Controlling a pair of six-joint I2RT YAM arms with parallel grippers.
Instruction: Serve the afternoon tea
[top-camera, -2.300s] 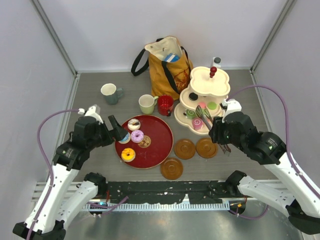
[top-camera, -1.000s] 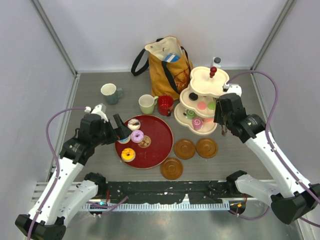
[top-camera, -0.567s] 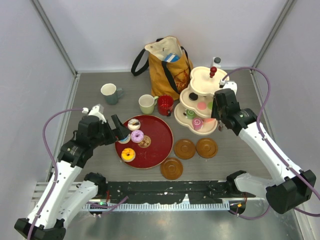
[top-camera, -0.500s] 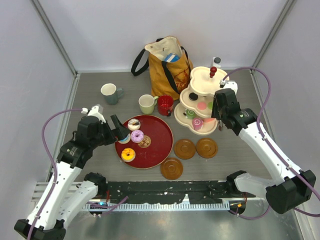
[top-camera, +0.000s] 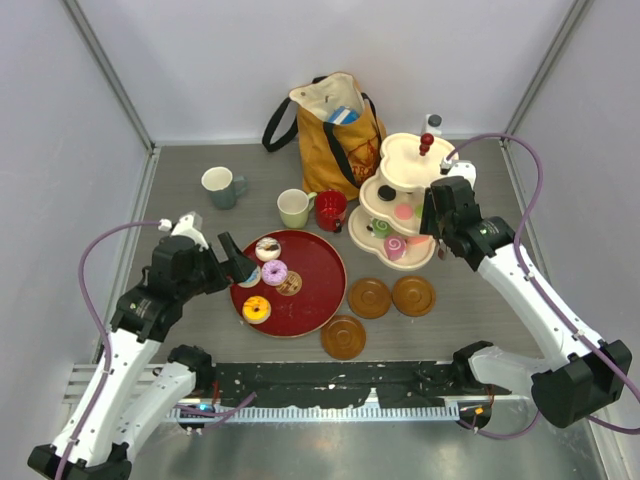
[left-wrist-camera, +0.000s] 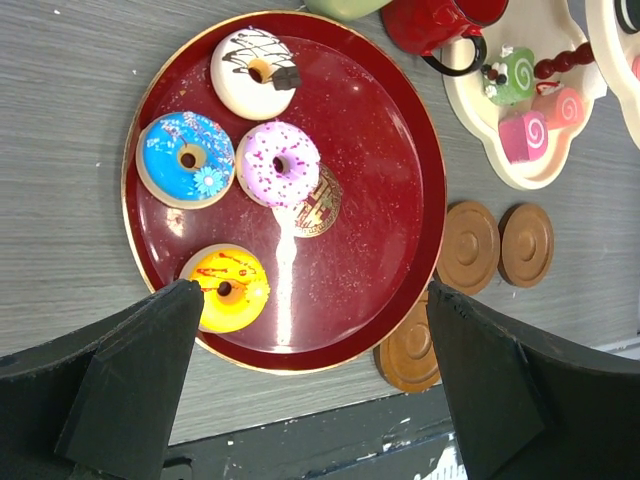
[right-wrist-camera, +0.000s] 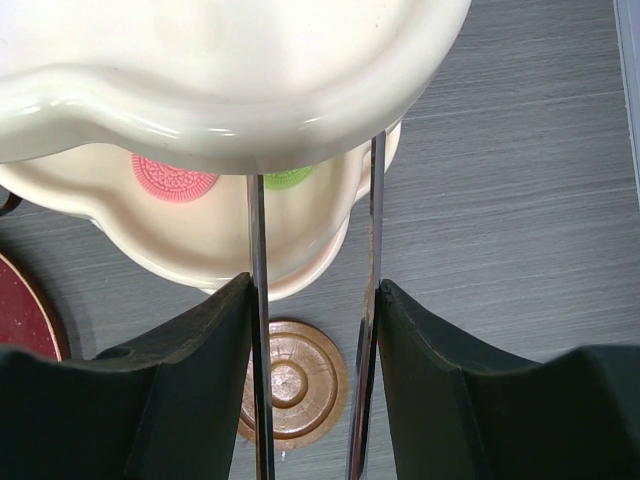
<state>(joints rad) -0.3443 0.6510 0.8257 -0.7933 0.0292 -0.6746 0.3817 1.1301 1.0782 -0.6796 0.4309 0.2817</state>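
Pale grey walls (top-camera: 300, 50) close in a grey wood-grain table (top-camera: 180, 200); at the back a mustard tote bag (top-camera: 335, 125) stands upright, its contents mostly hidden; the red tray (left-wrist-camera: 400, 200) lies flat, its left rim partly hidden by the wide-open left gripper (left-wrist-camera: 315, 300) hovering over it, grasping nothing; right of it the cream three-tier stand (top-camera: 410, 160) rises upright, its top tier blocking much of the tiers below; the right gripper (right-wrist-camera: 312, 290) at the middle tier grasps metal tongs (right-wrist-camera: 256, 330), whose long arms point under the top tier so the tips are hidden; grey-green mug (top-camera: 220, 185), pale green mug (top-camera: 293, 208) and red mug (top-camera: 330, 210) stand upright behind the tray; three saucers (left-wrist-camera: 470, 247) lie flat beside it, one partly tucked under the rim; four donuts (left-wrist-camera: 279, 164) lie flat on the tray's left half; roll cakes (left-wrist-camera: 523, 135) sit on the bottom tier; a pink macaron (right-wrist-camera: 172, 177) and a half-hidden green macaron (right-wrist-camera: 290, 180) rest on the middle tier.
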